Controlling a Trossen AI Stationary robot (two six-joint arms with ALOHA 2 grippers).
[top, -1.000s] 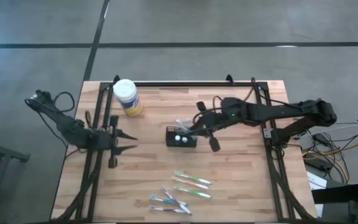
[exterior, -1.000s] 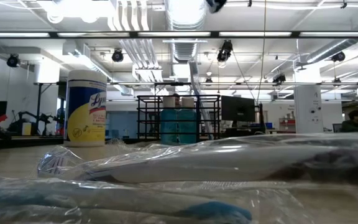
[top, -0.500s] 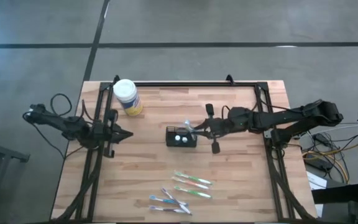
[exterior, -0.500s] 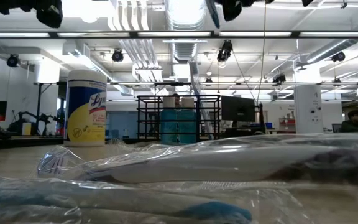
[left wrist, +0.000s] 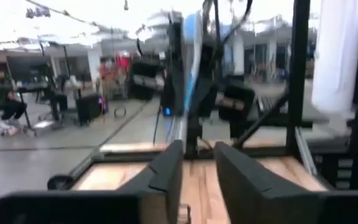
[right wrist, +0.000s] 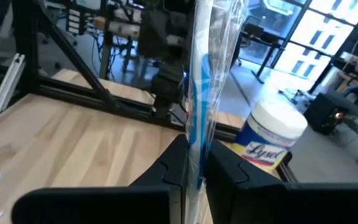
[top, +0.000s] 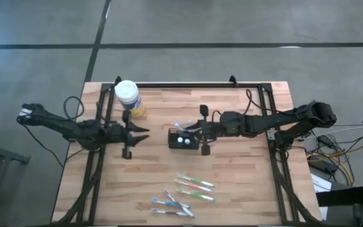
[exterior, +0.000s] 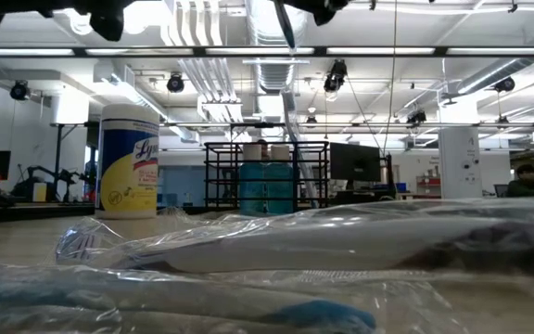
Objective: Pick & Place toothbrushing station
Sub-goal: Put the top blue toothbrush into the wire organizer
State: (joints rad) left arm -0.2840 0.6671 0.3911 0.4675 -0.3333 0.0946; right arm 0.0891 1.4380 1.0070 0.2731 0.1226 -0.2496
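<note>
The toothbrushing station point(top: 184, 142), a small black mesh caddy, stands at the table's middle with something white in it. My right gripper point(top: 193, 130) hovers high over it, shut on a blue toothbrush in a clear wrapper point(right wrist: 199, 93). My left gripper point(top: 145, 133) is to the left of the caddy, open, with nothing between its fingers point(left wrist: 199, 167). In the left wrist view the wrapped toothbrush point(left wrist: 190, 43) shows ahead, in the other arm's hold. Both arms show only as dark shapes at the low view's top edge. My right gripper pinches the wrapped toothbrush between its two fingers, on the blue part. The fingers reach about level from the table's right side and lie across the brush. The brush stands roughly upright, lifted clear of the table above the caddy.
A white-lidded yellow wipes tub point(top: 129, 98) stands at the far left of the table. Several wrapped toothbrushes point(top: 186, 190) lie near the front edge and fill the low view's foreground point(exterior: 323, 246). A black frame point(top: 194, 84) runs round the table.
My left gripper has moved toward the table's right, nearer the caddy; it shut and then opened again. My right gripper has shifted a little toward the table's left and down with the wrapped toothbrush, rolling as it went, and now stands over the caddy.
</note>
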